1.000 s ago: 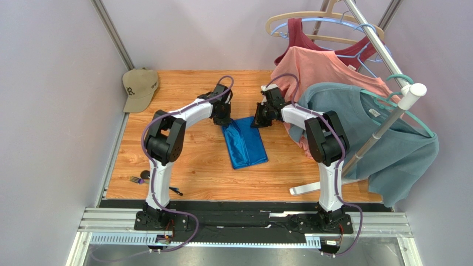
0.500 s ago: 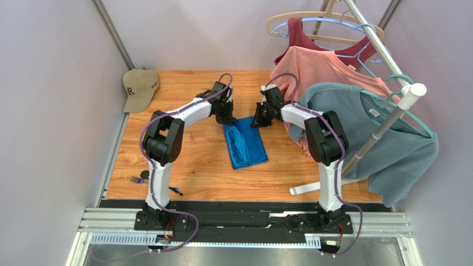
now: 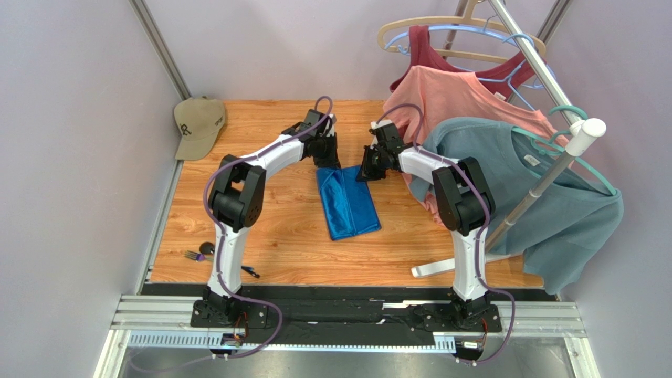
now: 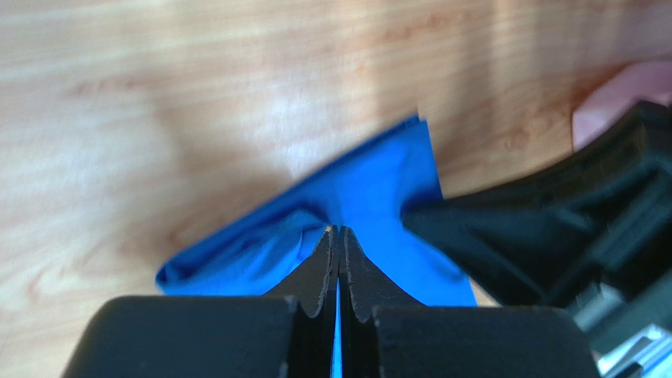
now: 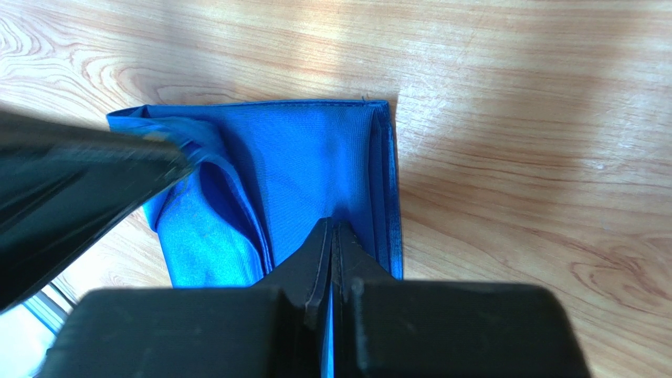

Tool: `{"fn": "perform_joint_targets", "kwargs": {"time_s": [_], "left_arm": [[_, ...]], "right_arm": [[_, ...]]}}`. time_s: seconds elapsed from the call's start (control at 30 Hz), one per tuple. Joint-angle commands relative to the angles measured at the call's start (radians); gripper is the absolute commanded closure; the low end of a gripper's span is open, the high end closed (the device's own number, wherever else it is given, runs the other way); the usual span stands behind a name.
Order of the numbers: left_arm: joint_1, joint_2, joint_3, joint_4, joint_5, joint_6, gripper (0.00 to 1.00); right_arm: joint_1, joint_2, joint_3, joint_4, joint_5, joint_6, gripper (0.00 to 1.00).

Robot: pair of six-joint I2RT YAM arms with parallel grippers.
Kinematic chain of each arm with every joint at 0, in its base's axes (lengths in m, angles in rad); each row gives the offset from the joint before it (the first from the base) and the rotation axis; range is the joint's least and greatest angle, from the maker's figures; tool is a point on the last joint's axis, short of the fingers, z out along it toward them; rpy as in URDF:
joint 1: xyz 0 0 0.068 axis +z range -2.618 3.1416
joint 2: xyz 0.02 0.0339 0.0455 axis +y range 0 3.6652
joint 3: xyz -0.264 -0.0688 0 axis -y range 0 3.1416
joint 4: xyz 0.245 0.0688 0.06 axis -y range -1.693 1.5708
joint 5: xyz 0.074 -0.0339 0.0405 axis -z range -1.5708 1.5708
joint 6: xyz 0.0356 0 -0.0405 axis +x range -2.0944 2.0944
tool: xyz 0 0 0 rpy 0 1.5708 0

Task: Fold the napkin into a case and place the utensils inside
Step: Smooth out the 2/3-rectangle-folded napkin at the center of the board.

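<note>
Napkin [image 3: 347, 203]: royal-blue cloth folded into a broad rectangle, flat on the wooden bench [image 3: 276, 228] at mid-scene, its long side running near to far.

Left to right, we note:
- Tan cap [image 3: 197, 126] at the far left corner of the bench.
- Utensils [image 3: 193, 255] at the near left edge, beside the left arm's base and well apart from the napkin; details too small for us to tell.
- Left fingers [image 4: 319, 268] clenched over the middle of the napkin's far edge. The cloth puckers up toward their tips.
- Right fingers [image 5: 315, 260] clenched on the napkin's far edge, right of the left pair. A sliver of blue shows between them, and the folded layers stack along the right side.
- Salmon shirt [image 3: 457, 94] and teal-grey T-shirt [image 3: 544, 213] hang on a rack at the right, behind and beside the right arm.
</note>
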Motion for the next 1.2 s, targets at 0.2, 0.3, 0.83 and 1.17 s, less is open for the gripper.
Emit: {"fn": "perform_joint_targets", "kwargs": {"time_s": [0.2,0.3,0.83,1.17], "left_arm": [[0.003,0.109,0.086,0.051,0.01,0.011,1.0],[0.003,0.125,0.078,0.076,0.013,0.026,1.0],[0.003,-0.176,0.026,0.004,0.045,0.014,0.82],[0.003,-0.135,-0.1,0.071,0.096,-0.044,1.0]], "right_arm": [[0.019,0.051,0.024,-0.05,0.043,-0.026,1.0],[0.019,0.043,0.021,-0.05,0.046,-0.026,1.0],[0.019,-0.075,0.079,-0.131,-0.003,-0.062,1.0],[0.037,-0.216,-0.031,-0.129,-0.1,-0.059,0.88]]}}
